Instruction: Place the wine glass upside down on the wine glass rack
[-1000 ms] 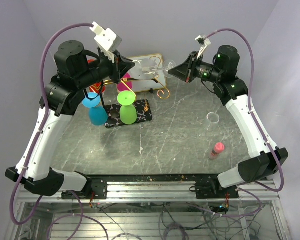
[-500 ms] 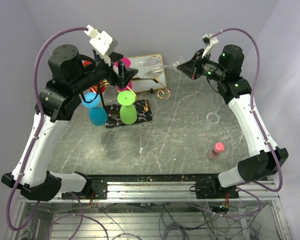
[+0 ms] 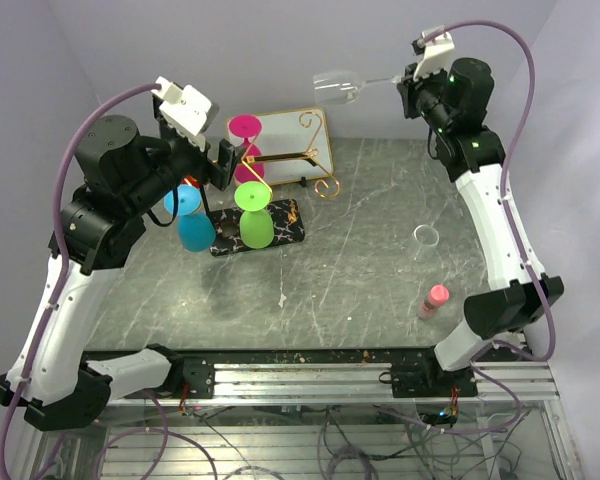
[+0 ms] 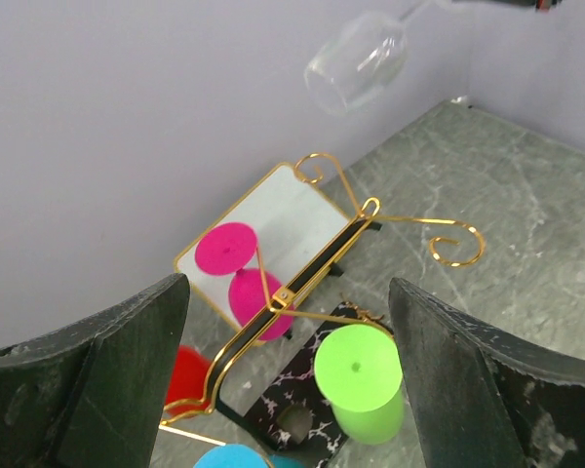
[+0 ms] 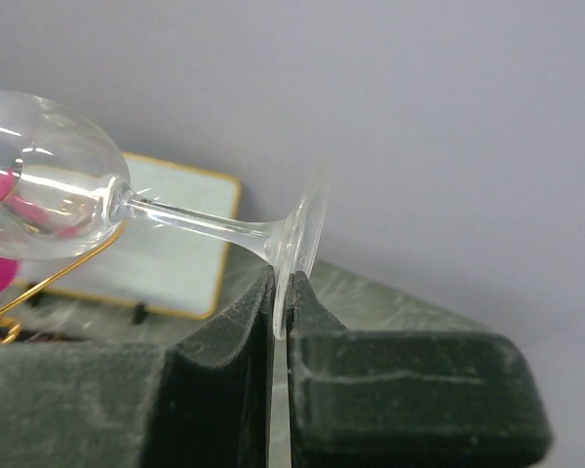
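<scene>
Since the right gripper [image 5: 281,292] has its pads pinched nearly together on the rim of the foot of the wine glass [image 3: 335,87], we judge the grasp secure but thin. It holds only the edge of the disc. The glass hangs high in the air near the back wall, well above the table. Its long axis lies close to level, with the bowl pointing away from the gripper toward the robot's left.

The wine glass rack [image 3: 280,157] stands below and to the left of the glass. 4 coloured glasses already hang on it bowl-down: pink [image 3: 245,127], green [image 3: 252,210], blue [image 3: 185,200] and red [image 3: 192,180]. Behind it lies a white tray [image 3: 285,130].

The left gripper [image 3: 212,163] hovers just above the rack, jaws wide apart and empty. It is nearer the rack, but the right arm carries the load.

We reckon the coming move must tip the bowl downward and bring the foot down toward the rack's right end, where a scroll looks free.
</scene>
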{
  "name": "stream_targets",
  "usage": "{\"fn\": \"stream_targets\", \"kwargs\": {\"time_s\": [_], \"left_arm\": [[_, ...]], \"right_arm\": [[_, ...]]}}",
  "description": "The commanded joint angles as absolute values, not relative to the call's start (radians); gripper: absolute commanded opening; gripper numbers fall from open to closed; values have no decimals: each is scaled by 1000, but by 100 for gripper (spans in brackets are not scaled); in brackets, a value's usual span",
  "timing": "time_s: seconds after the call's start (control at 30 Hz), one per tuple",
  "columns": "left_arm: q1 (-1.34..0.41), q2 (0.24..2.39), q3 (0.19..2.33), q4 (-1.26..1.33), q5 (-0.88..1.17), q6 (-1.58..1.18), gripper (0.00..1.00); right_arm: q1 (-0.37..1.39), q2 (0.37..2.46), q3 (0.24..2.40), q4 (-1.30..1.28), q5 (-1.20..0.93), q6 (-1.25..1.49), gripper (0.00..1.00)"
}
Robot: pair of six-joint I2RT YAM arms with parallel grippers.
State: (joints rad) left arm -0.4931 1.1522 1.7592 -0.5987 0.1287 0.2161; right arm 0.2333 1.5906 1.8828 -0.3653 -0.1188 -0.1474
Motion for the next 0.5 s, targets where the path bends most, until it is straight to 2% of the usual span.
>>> {"fn": "stream_targets", "kwargs": {"time_s": [0.0, 0.2, 0.47], "left_arm": [[-466, 1125, 1719, -595, 66, 265, 93], [-410, 1088, 1674, -575, 78, 261, 92], [-369, 1071, 1662, -578, 90, 261, 91]], "right_arm": [[260, 1672, 2026, -321, 95, -278, 0], [305, 1806, 2175, -293, 229, -418, 0], [355, 1960, 2246, -186, 326, -695, 0]]}}
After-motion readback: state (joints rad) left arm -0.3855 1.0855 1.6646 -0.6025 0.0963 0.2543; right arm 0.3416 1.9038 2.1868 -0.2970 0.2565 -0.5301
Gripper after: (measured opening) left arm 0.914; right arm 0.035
